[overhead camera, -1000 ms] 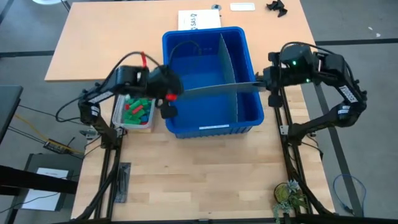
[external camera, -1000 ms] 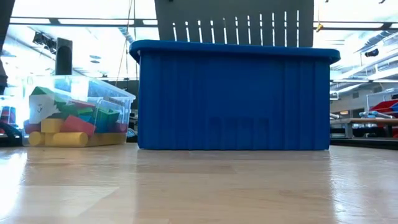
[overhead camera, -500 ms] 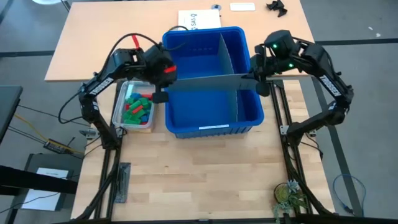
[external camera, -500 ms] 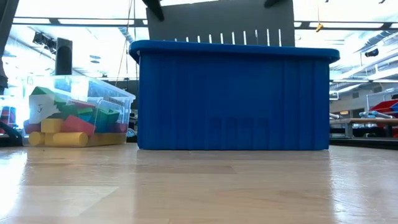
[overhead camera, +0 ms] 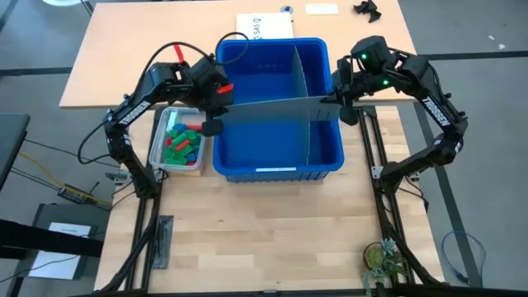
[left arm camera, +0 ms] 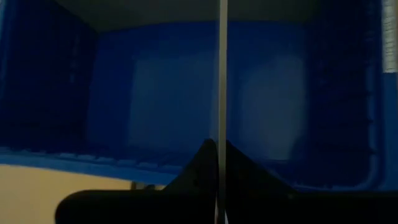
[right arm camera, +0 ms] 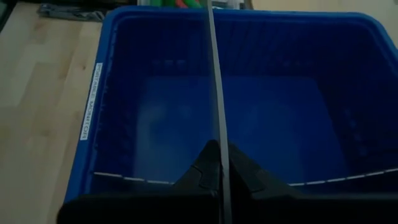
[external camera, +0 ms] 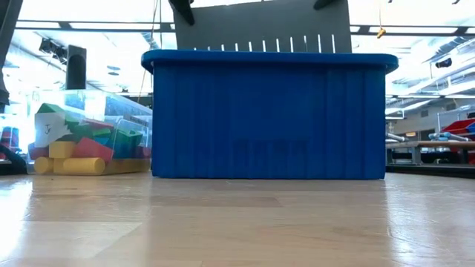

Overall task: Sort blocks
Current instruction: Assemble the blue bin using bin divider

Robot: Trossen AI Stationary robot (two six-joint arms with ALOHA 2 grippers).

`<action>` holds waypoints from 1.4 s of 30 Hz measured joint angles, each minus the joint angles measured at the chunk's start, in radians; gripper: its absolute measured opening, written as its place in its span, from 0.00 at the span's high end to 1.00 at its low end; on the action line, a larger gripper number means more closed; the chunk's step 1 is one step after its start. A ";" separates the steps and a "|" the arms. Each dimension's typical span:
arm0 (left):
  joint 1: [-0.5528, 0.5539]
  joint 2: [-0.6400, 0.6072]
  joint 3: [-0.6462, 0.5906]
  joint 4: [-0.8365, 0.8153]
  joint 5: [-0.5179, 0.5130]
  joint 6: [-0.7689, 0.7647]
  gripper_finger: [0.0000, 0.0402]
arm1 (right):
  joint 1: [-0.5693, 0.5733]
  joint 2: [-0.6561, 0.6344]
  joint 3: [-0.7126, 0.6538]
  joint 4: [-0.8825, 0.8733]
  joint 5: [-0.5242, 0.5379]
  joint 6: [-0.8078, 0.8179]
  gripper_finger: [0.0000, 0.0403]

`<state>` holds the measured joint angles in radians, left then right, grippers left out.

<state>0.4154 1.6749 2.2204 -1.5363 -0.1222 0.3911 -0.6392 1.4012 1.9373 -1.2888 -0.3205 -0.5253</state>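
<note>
High view: a blue bin is seen at frame centre on a wooden table. A grey divider is held across the bin, above it, clamped at its left end by the left gripper and at its right end by the right gripper. A second divider is fixed inside the bin, running top to bottom. The blocks are seen in a clear tub just left of the bin, under the left arm.

Low view: the bin fills the centre. The grey divider is seen above its rim, with slots along its lower edge. The tub is at left, with red, yellow, green and blue blocks stacked inside.

Left wrist view: the divider is seen edge-on as a thin vertical line, pinched between the closed dark fingers at bottom centre. The bin's inside is behind it.

Right wrist view: the divider is again seen edge-on, clamped between the fingers at bottom centre. The bin is below, with some blocks beyond its far rim at the top edge.
</note>
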 joint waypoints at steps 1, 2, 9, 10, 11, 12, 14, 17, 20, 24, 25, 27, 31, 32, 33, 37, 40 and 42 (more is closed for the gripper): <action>0.006 0.000 0.000 -0.001 -0.003 0.003 0.97 | 0.000 0.002 0.000 0.003 -0.001 0.008 1.00; 0.011 0.000 0.000 -0.003 -0.003 0.007 0.96 | 0.000 0.004 0.000 0.008 -0.007 0.016 1.00; 0.025 0.000 0.000 -0.034 0.035 0.028 0.96 | 0.003 0.008 0.000 0.033 -0.041 0.052 1.00; 0.025 0.000 0.000 -0.035 0.035 0.031 0.96 | 0.003 0.008 0.000 0.033 -0.042 0.054 1.00; 0.025 0.000 0.000 -0.035 0.035 0.031 0.96 | 0.003 0.008 0.000 0.033 -0.042 0.054 1.00; 0.025 0.000 0.000 -0.034 0.034 0.032 0.96 | 0.003 0.008 0.000 0.035 -0.041 0.054 1.00; 0.025 0.000 0.000 -0.035 0.023 0.036 0.96 | 0.003 0.013 0.000 0.037 -0.042 0.054 1.00; 0.033 0.000 0.000 -0.040 -0.009 0.047 0.96 | 0.002 0.035 0.000 0.038 -0.044 0.055 1.00; 0.047 0.000 0.000 -0.045 -0.014 0.047 0.96 | 0.001 0.060 0.000 0.038 -0.045 0.054 1.00; 0.056 0.000 0.000 -0.046 -0.011 0.046 0.96 | 0.001 0.070 0.000 0.037 -0.038 0.053 1.00; 0.056 0.000 0.000 -0.045 -0.005 0.046 0.96 | 0.001 0.068 0.000 0.037 -0.035 0.053 1.00; 0.055 0.000 0.002 -0.046 0.029 0.045 0.96 | 0.001 0.063 0.000 0.033 -0.035 0.053 1.00; 0.055 -0.001 0.004 -0.042 0.034 0.044 0.96 | 0.001 0.054 0.000 0.035 -0.048 0.058 1.00; 0.055 -0.001 0.004 -0.043 0.030 0.044 0.96 | 0.001 0.055 0.000 0.035 -0.054 0.062 1.00; 0.058 -0.001 0.004 -0.042 0.028 0.044 0.96 | 0.001 0.056 0.000 0.035 -0.059 0.067 1.00; 0.084 -0.002 0.004 -0.041 0.028 0.044 0.96 | 0.006 0.069 0.000 0.037 -0.075 0.093 1.00; 0.102 -0.002 0.005 -0.036 0.029 0.047 0.96 | 0.016 0.070 0.000 0.043 -0.079 0.104 1.00; 0.109 -0.002 0.005 -0.036 0.031 0.054 0.96 | 0.027 0.069 0.000 0.043 -0.062 0.105 1.00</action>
<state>0.5244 1.6733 2.2250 -1.5725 -0.0916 0.4453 -0.6118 1.4699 1.9373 -1.2454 -0.3826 -0.4198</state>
